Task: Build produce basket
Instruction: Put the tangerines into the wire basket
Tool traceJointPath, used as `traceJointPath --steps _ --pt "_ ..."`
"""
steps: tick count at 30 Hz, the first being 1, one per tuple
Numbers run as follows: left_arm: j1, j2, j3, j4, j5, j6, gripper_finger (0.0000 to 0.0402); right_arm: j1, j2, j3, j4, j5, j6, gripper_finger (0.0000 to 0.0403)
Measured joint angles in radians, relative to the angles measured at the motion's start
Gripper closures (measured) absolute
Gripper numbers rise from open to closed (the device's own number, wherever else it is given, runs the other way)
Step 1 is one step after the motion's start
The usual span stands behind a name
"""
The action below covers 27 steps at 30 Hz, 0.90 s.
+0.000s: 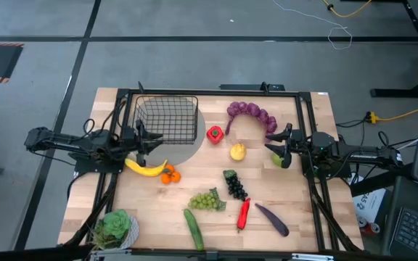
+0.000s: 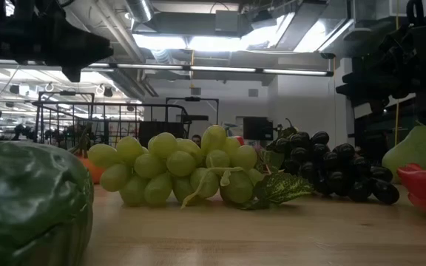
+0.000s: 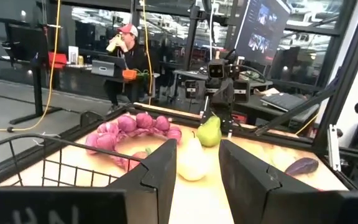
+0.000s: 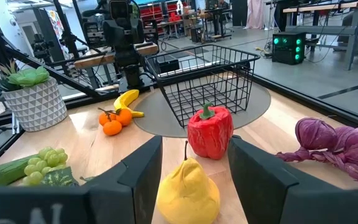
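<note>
The basket (image 1: 167,120) sits empty at the counter's (image 1: 296,206) rear left; the produce lies spread across the counter. The left tool (image 1: 142,138) beside the basket and right tool (image 1: 284,147) near the green pear (image 1: 276,159) are released, grasping nothing.

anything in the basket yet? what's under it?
The basket looks empty: only bare mesh shows in the high and right wrist views. It stands on a grey round mat, which lies on the wooden table. The mat's part beneath the basket shows only through the wire.
</note>
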Motion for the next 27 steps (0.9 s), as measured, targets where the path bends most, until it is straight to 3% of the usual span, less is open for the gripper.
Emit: traceJointPath --steps 4,8,11,14,18,22,27 --pt "0.0 0.0 0.001 0.09 -0.02 -0.127 0.0287 0.0 0.0 0.0 0.0 0.0 0.0 0.0219" --pt "-0.018 0.047 0.0 0.137 0.059 -0.209 0.0287 0.0 0.0 0.0 0.0 0.007 -0.003 0.0219" --pt "-0.059 0.141 0.055 0.223 0.125 -0.182 0.0287 0.0 0.0 0.0 0.004 0.029 -0.003 0.0219" --pt "-0.113 0.283 0.186 0.174 0.162 -0.102 0.0287 0.0 0.0 0.0 0.006 0.04 -0.002 0.0219" --pt "-0.172 0.499 0.429 -0.078 0.121 -0.002 0.0287 0.0 0.0 0.0 0.006 0.041 0.005 0.0219" --pt "-0.196 0.681 0.66 -0.398 0.029 0.002 0.0287 0.0 0.0 0.0 0.006 0.042 0.003 0.0219" --pt "-0.216 0.842 0.841 -0.675 -0.011 -0.053 0.0287 0.0 0.0 0.0 0.005 0.042 0.001 0.0219"
